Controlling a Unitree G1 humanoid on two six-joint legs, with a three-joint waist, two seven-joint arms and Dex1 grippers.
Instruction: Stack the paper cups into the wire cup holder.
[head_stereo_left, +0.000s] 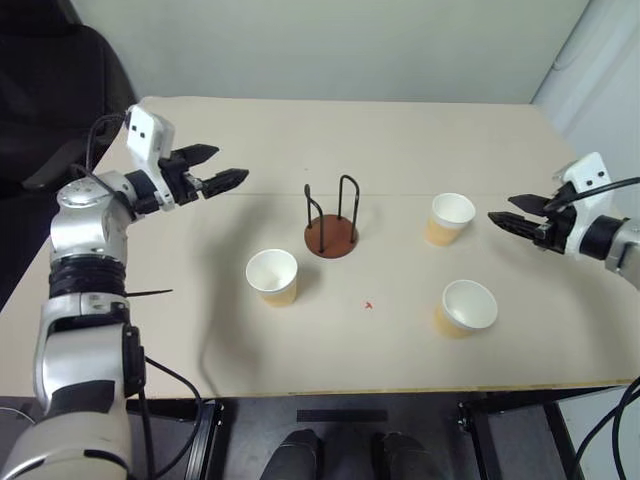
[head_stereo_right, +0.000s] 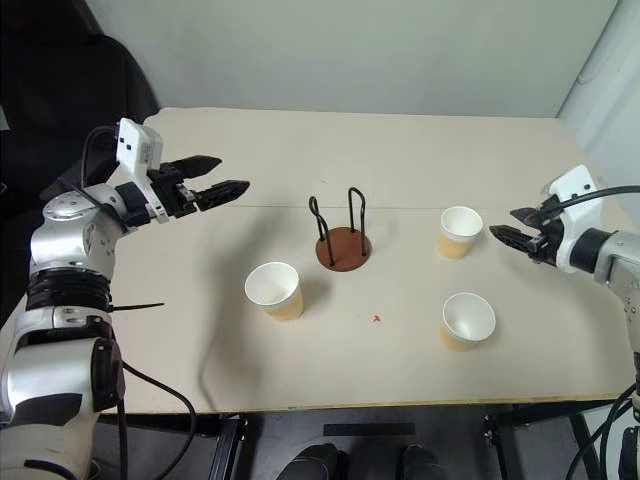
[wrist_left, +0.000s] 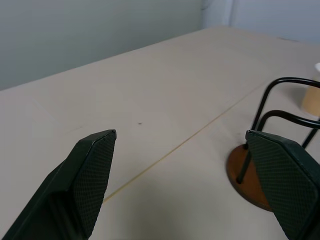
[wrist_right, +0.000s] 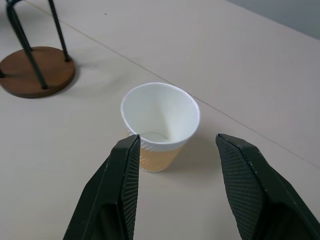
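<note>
three paper cups (head_stereo_left: 272, 276) stand around one empty wire cup holder (head_stereo_left: 331, 238); left tool (head_stereo_left: 212, 168) and right tool (head_stereo_left: 512, 213) spread.

A pale beige bench (head_stereo_left: 400, 130) spans the scene, with a thin seam line (head_stereo_left: 270, 193) running left to right across its middle. A small red mark (head_stereo_left: 369, 305) sits on its near half, about centre. A black chair (head_stereo_left: 50, 90) stands at the far left, and a plain light wall (head_stereo_left: 330, 45) rises behind the bench.
</note>
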